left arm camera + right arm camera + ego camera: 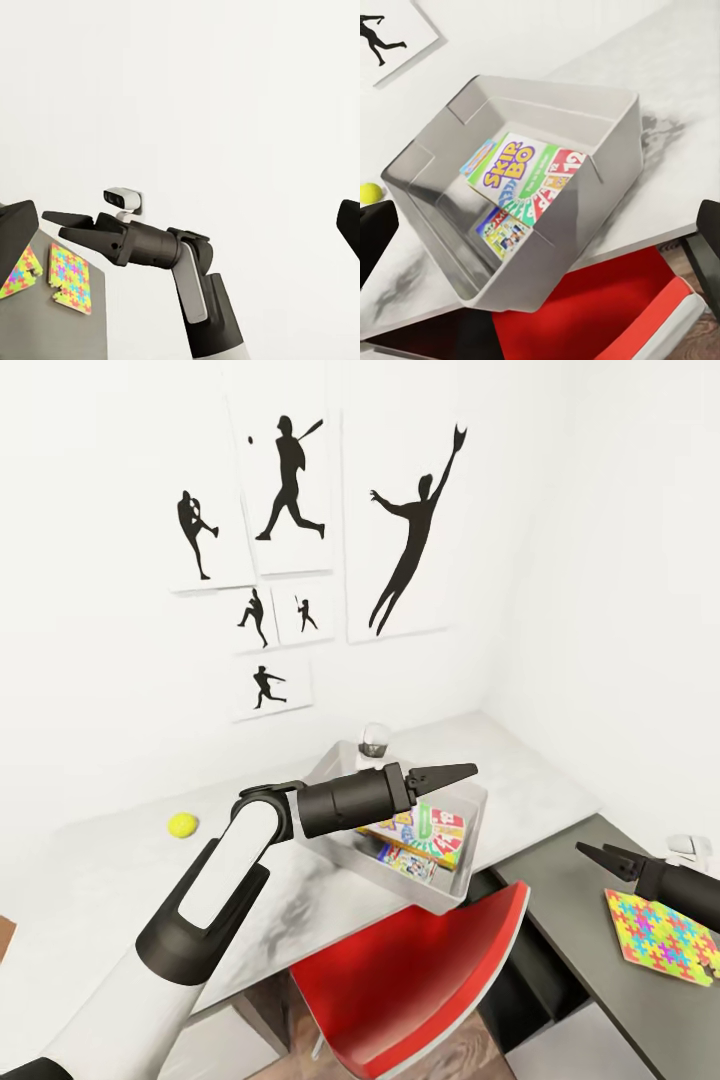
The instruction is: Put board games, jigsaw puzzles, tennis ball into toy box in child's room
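Toy box [455,880] sits on pale surface [110,860], already holding Skip-Bo box [529,176] plus smaller game box [502,229] beneath. Left end effector [445,773] hovers over bin, released, empty. Right end effector [600,857] also released, just above jigsaw puzzle [665,942] on dark cabinet section. Tennis ball [182,824] still out, w/ puzzle. Next, probably: drop right arm squarely on puzzle edge, pinch flat, lift level, clear bin rim before letting go.

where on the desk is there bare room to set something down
Bare pale desk top between the small yellow-green ball and the light grey toy box. Crowded: the box holds game boxes, and a bright puzzle-patterned box lies on the dark grey section.
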Controlling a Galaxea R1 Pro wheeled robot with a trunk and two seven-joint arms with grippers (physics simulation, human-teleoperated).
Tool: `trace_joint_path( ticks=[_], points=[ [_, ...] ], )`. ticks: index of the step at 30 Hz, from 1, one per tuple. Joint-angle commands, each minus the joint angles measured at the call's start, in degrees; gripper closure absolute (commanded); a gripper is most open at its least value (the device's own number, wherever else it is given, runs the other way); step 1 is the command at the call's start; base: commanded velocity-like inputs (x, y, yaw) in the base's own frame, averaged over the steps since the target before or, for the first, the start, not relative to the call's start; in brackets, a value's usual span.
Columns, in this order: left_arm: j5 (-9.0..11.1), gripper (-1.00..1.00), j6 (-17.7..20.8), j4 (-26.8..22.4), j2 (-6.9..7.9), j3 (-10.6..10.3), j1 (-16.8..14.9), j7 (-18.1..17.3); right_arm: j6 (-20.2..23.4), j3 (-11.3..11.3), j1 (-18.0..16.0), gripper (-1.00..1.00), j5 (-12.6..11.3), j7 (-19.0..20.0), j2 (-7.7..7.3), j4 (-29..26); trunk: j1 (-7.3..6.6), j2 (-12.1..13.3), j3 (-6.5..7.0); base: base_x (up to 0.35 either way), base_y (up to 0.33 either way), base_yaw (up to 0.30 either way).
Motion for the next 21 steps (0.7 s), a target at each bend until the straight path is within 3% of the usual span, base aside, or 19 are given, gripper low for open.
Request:
trace_joint_path(
  ticks=[1, 21],
  points=[
    [-0.18, -1.0, 0.19, 0.02, -0.02, 0.04, -0.05, -0.24, 0.35, -0.04, -0.05, -1.0, -0.19, 0.06, -0.01, 0.0, 0.04, -0.11, -0.01, 0.0, 0.0, 0.0],
    [-1.02, -1.0, 0.16, 0.02, -0.14, 0.02, 0.01, 0.28, 0.37, -0.06, -0.06, -1.0, -0.19, 0.06, -0.01, -0.02, 0.04, -0.11, 1.88, 0.0, 0.0, 0.0]
  ],
)
